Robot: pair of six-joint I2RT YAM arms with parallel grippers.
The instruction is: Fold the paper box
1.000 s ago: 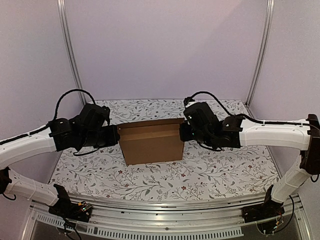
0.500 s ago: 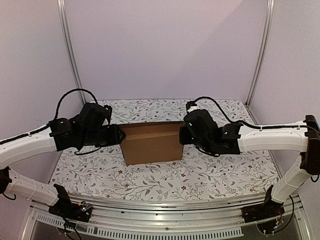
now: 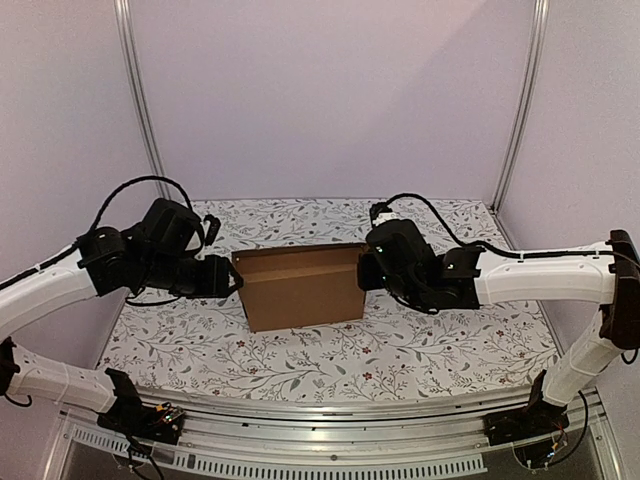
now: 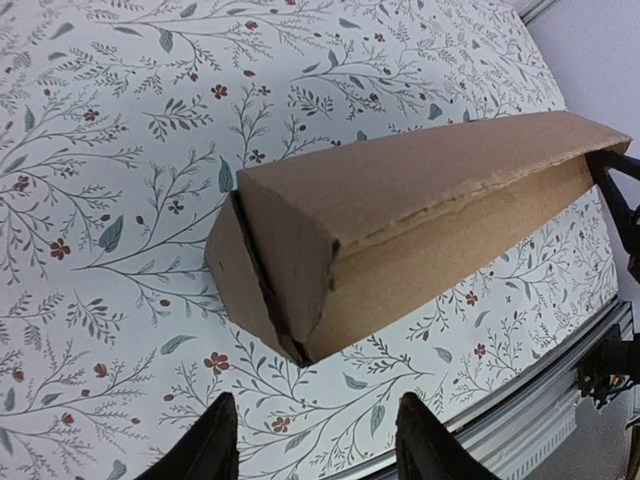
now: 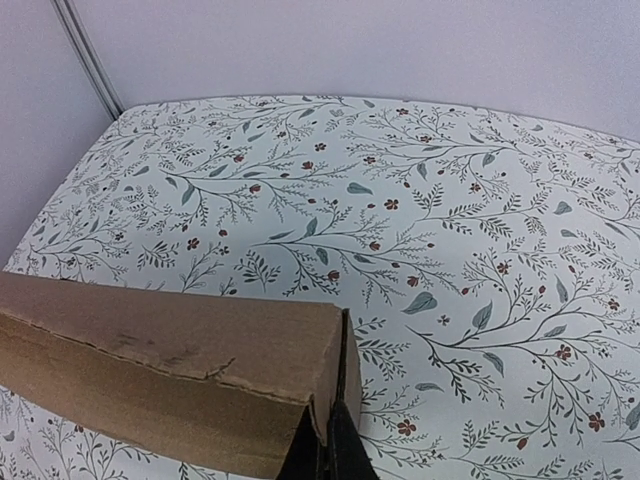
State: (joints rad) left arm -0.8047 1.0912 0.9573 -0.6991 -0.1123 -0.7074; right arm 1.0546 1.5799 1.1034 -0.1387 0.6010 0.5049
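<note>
1. Floral table [image 3: 330,360] is spreading out from the near edge, with pale lilac walls closing it in.
2. Mid-table, the box [image 3: 300,288] is sitting folded up as a long brown shell, its length running parallel to the near edge.
3. At the box's left end, the left gripper [image 4: 318,445] is backing off toward the left edge. A second ago it was pressed against that end; now its fingers are spreading with nothing between them, and tablecloth is showing between them and the box.
4. That end flap is staying folded in without help, though a dark seam is gaping along it, so the left side is probably done.
5. At the right end, the right gripper [image 5: 330,445] is keeping its fingers pressed together against the upper corner. I cannot tell whether any card is caught between them.
</note>
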